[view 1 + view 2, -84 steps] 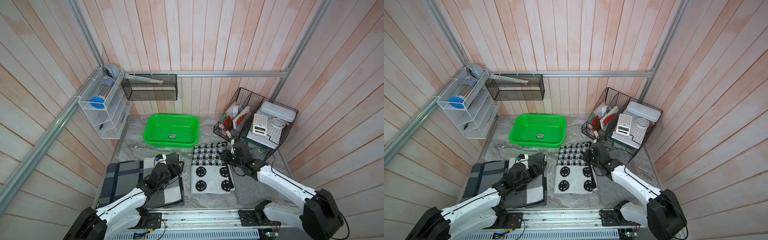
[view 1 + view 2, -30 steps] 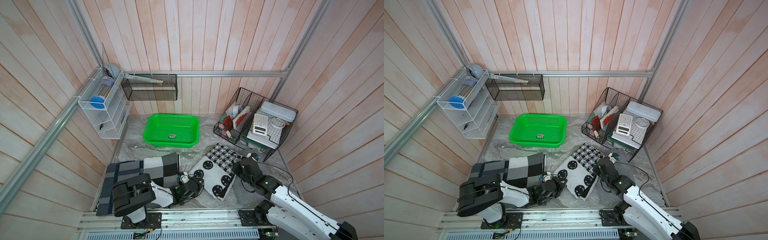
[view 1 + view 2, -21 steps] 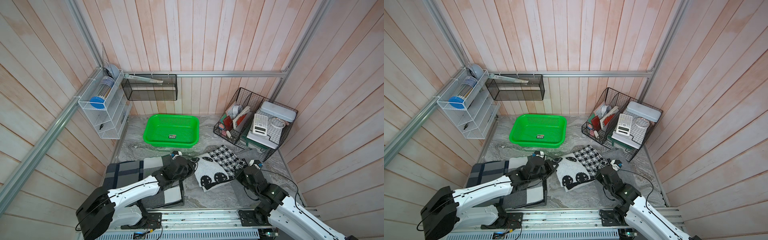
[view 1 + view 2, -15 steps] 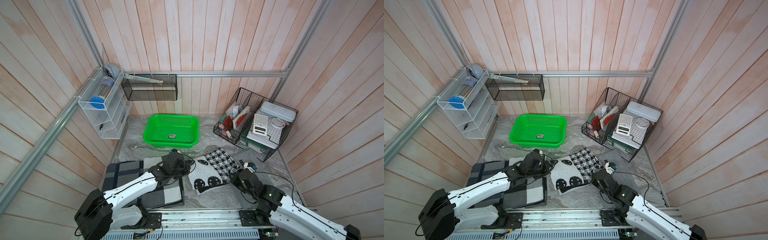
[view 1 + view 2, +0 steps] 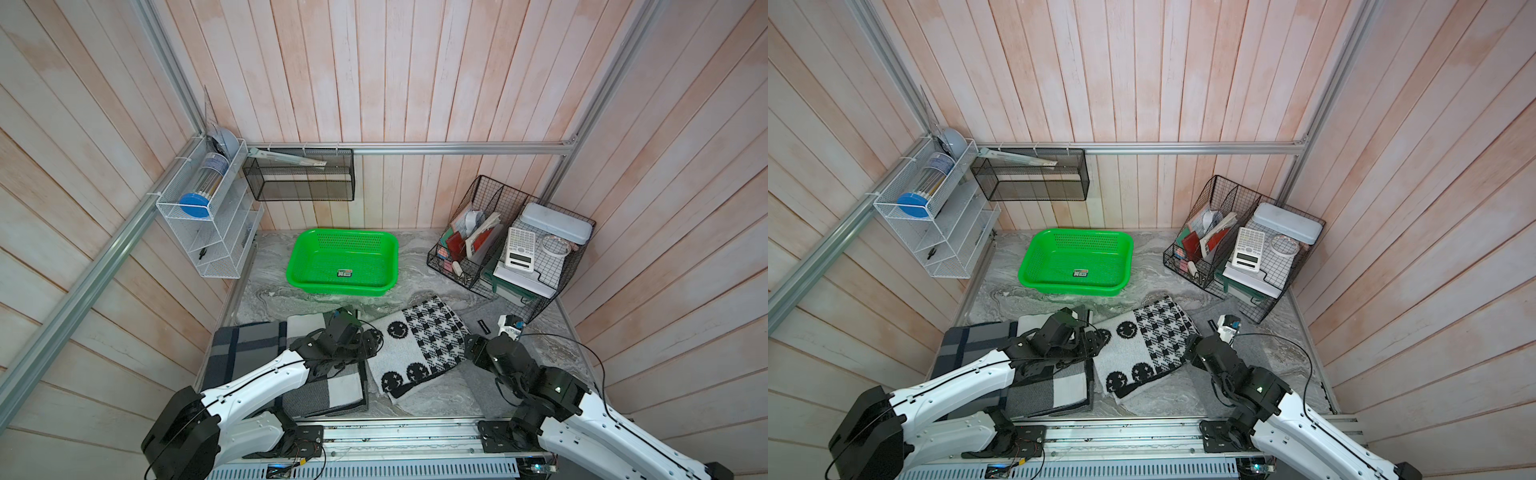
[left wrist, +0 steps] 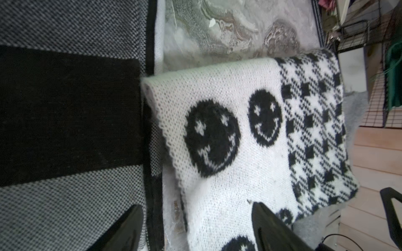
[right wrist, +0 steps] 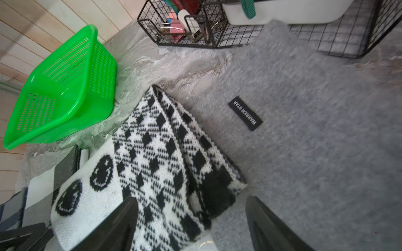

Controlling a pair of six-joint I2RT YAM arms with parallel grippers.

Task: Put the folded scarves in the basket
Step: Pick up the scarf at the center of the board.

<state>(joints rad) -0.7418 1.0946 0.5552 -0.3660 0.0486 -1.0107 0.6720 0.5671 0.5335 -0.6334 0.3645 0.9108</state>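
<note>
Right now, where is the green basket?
In both top views the green basket sits at the back, just beyond the smiley scarf, left of the wire organizer.

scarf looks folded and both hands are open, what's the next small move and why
Probably lower the left hand and right hand and shut them on opposite ends of the folded black-and-white knitted smiley scarf. Both stand open over a scarf edge, and the scarf lies outside the shallow bright green perforated plastic basket, which has no scarf in it.
</note>
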